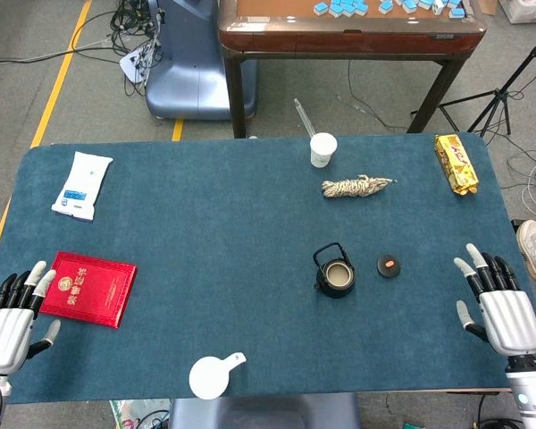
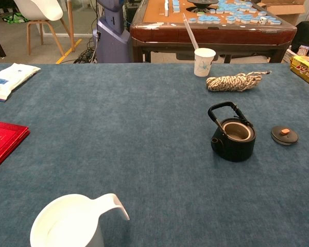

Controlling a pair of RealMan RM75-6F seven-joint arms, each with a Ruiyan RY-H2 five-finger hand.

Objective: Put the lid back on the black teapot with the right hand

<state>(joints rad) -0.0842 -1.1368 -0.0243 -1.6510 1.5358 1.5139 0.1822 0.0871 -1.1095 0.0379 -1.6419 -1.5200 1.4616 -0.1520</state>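
Observation:
The black teapot (image 1: 333, 273) (image 2: 233, 135) stands uncovered on the blue table, its handle upright and its mouth showing. Its round black lid (image 1: 389, 265) (image 2: 284, 135), with an orange knob, lies flat on the cloth just right of the pot, apart from it. My right hand (image 1: 499, 304) hovers open near the table's right front edge, well right of the lid, fingers spread. My left hand (image 1: 11, 313) is open at the far left front edge. Neither hand shows in the chest view.
A red booklet (image 1: 94, 288) lies front left, a white ladle-like cup (image 1: 213, 375) at the front edge. A paper cup with a straw (image 1: 322, 148), a rope bundle (image 1: 357, 187), a yellow packet (image 1: 456, 164) and a wipes pack (image 1: 82, 185) sit further back.

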